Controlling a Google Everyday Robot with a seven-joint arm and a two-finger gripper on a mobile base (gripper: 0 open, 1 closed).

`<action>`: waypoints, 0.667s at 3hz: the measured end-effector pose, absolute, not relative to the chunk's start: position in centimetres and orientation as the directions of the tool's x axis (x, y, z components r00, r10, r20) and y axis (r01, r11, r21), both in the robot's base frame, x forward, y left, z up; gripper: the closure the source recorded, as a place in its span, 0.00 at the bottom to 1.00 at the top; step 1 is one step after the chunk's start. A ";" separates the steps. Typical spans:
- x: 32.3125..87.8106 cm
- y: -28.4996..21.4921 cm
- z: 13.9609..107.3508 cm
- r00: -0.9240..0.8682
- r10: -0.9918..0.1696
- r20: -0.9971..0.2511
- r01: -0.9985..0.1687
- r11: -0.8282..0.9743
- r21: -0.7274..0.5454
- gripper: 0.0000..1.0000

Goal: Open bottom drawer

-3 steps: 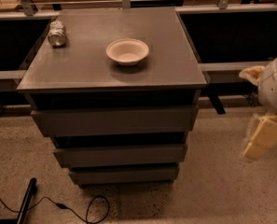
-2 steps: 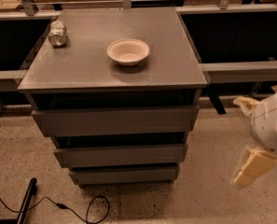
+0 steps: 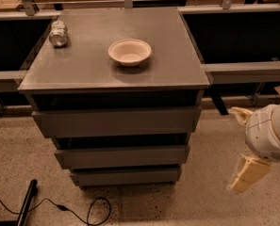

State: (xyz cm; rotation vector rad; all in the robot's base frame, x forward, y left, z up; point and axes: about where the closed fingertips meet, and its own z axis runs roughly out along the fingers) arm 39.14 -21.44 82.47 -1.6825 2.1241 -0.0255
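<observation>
The bottom drawer [image 3: 125,176] is the narrowest, lowest dark grey front of the three-drawer cabinet, and it sits pushed in, just above the speckled floor. My gripper [image 3: 242,144] hangs low to the right of the cabinet, about level with the lower drawers and apart from them. Its two beige fingers [image 3: 247,173] are spread wide with nothing between them. The white wrist reaches in from the right edge.
The cabinet top [image 3: 83,65] carries a white bowl [image 3: 130,51] and a crushed can [image 3: 58,33]. The middle drawer [image 3: 123,156] and the top drawer [image 3: 116,121] are above. A black cable [image 3: 73,211] and a black bar [image 3: 26,201] lie on the floor at the front left.
My gripper has dropped lower and drawn slightly left, from beside the top drawer to the height of the lower drawers. The drawers have not moved.
</observation>
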 end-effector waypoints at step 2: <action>40.6 -17.2 71.8 -0.048 -0.851 -0.523 -0.949 0.202 -0.243 0.00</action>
